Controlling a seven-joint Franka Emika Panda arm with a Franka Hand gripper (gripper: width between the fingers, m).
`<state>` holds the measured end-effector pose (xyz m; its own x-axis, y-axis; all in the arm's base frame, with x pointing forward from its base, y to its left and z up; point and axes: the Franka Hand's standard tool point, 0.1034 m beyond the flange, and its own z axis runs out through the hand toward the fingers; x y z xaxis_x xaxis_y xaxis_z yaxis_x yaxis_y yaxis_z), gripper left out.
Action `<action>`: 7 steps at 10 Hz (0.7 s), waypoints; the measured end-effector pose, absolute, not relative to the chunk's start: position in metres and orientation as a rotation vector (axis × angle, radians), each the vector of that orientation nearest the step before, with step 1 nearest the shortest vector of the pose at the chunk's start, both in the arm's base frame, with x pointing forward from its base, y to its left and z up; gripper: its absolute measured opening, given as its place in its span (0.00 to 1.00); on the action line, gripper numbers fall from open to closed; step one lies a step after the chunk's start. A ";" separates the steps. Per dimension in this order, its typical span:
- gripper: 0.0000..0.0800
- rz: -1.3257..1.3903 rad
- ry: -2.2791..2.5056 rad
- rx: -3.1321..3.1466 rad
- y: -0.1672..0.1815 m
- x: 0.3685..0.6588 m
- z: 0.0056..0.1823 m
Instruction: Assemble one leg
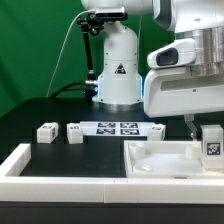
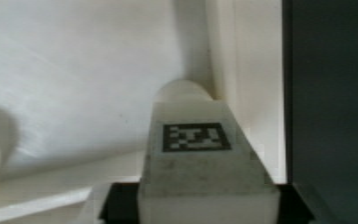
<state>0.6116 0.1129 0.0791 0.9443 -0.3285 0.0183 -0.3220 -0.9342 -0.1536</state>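
Your pincer [image 2: 201, 203] is clamped on the leg [image 2: 197, 120] near the tray's [image 1: 150, 165] edge, so turning it in off-centre could tilt it.

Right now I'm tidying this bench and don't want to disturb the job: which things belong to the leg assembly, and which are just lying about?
In the job:
- held leg, gripped in the end effector
- tray-like piece

Lying about:
- spare leg
- second spare leg
- marker board
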 end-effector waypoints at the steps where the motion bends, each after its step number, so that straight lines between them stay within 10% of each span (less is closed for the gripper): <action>1: 0.36 -0.066 0.694 -2.902 0.113 0.611 0.079; 7: 0.37 -0.018 1.596 -2.510 0.114 0.609 0.078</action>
